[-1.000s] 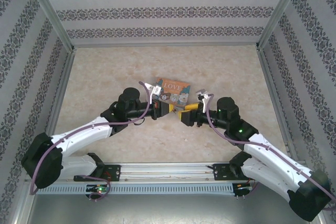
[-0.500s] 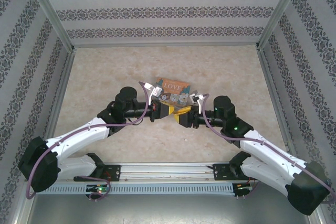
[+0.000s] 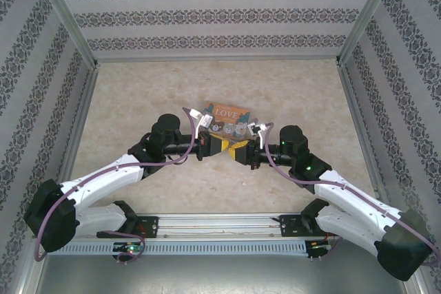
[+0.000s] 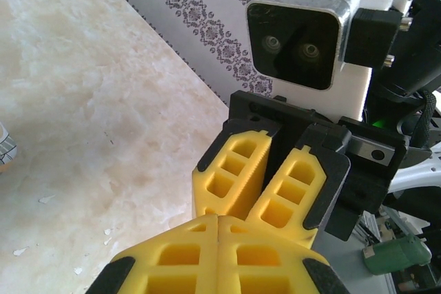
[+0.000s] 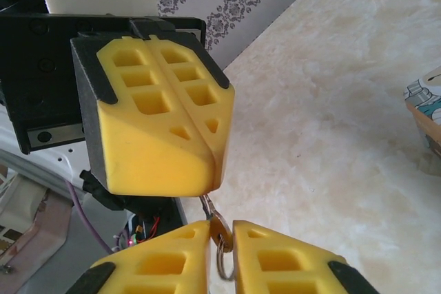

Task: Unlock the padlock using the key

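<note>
Meeting tip to tip, your left gripper (image 5: 211, 170) pressed together, your right gripper (image 5: 220, 239) narrowed around a ringed metal piece (image 5: 219, 228), grip impossible to tell.

Colourful LOVE tin (image 3: 229, 111) on beige marbled table (image 3: 138, 94), patterned walls (image 3: 220, 15)

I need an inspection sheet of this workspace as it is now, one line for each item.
surface: pale marbled table, small white flecks.
job's things: slim metal key with ring, bridging both pincers.
clutter: LOVE tin just beyond the pincers.
grippers: left pincer shut on the key; right pincer seems shut on its brass end.
cables: purple cable along each arm.
surroundings: patterned walls, metal frame posts.
</note>
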Tool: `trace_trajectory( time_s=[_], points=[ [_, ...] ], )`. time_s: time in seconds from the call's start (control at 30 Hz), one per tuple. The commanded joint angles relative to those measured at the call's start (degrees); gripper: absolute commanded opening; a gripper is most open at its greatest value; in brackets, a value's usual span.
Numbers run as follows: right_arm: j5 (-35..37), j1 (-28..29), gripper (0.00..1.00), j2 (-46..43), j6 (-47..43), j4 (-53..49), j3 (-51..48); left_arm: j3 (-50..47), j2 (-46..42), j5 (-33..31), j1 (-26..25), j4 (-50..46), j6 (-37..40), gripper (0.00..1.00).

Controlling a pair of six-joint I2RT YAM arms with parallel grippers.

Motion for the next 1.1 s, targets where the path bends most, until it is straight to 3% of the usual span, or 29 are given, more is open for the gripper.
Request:
trace_trajectory(
  time_s=[0.0, 0.1, 0.17, 0.3, 0.43, 0.57, 0.77, 0.9, 1.07],
  points=[
    [-1.49, 0.75, 0.1, -0.07, -0.03, 1.47, 1.77, 1.3, 0.12, 1.04, 0.6, -0.45, 1.35, 0.0],
    [-1.41, 0.83, 0.0, -0.06, -0.2, 1.38, 1.68, 1.3, 0.01, 0.47, 0.69, -0.54, 1.26, 0.0],
    [-0.53, 1.02, 0.0, -0.33, -0.75, 0.79, 1.75, 1.23, -0.24, -0.37, 0.78, -0.71, 0.85, 0.01],
    [5.82, 2.36, 0.0, -1.94, -4.66, -4.85, 2.77, 1.22, -1.61, -3.5, 1.97, -1.49, -1.53, 0.37],
    [18.27, 5.33, 0.0, -4.43, -10.79, -11.6, 4.08, 1.8, -5.13, -9.39, 4.35, -6.9, -4.94, 0.53],
    [34.03, 10.05, 0.0, -6.84, -18.05, -14.52, 4.49, 5.35, -8.74, -16.04, 8.79, -23.25, -10.57, 0.56],
    [53.38, 18.75, 0.0, -5.08, -33.58, -12.98, 7.06, 6.62, -14.83, -22.5, 10.09, -31.79, -20.1, 0.59],
    [61.28, 22.91, 0.0, -1.09, -44.92, -9.37, 8.64, 5.54, -17.41, -27.03, 10.03, -33.67, -32.42, 0.59],
    [64.41, 25.69, 0.0, 3.45, -55.51, -5.72, 10.17, 6.98, -16.23, -25.24, 9.84, -36.32, -45.53, 0.59]
  ],
)
